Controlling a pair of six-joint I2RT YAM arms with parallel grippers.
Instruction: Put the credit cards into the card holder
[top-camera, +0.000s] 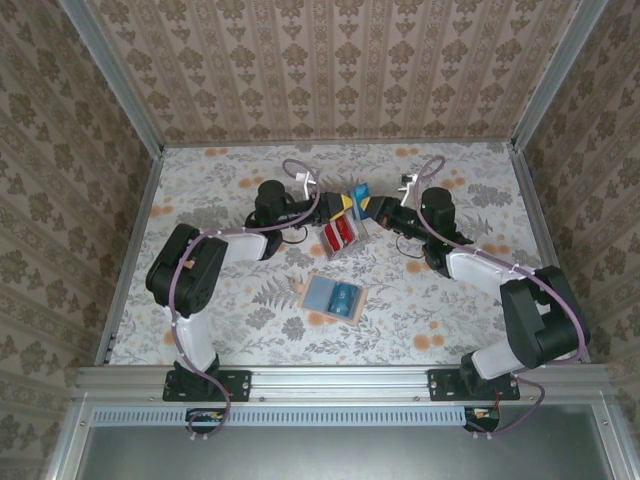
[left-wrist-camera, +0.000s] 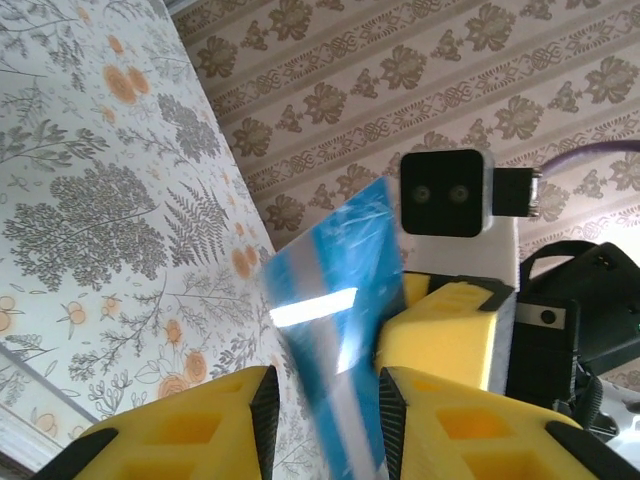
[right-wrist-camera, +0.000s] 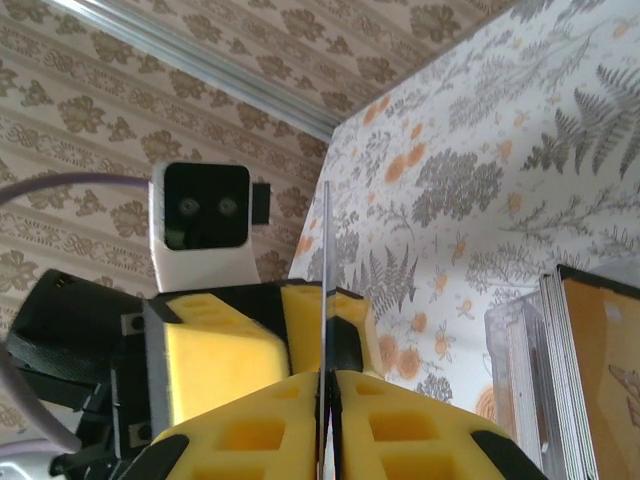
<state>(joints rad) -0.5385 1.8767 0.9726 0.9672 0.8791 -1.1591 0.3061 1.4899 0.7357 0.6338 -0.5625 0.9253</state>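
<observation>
A blue credit card with a silver stripe hangs in the air between both grippers. My right gripper is shut on it, and the card shows edge-on there. My left gripper stands open around the card's other end, with a gap beside the left pad. In the top view the two grippers meet tip to tip over the table's middle. A pile of red credit cards lies just below them. The tan card holder lies open nearer the arms, bluish-grey inside up.
A stack of cards in a clear case stands close beside my right gripper. The patterned walls and the metal frame close the table in. Floral tabletop spreads to the left and right of the grippers.
</observation>
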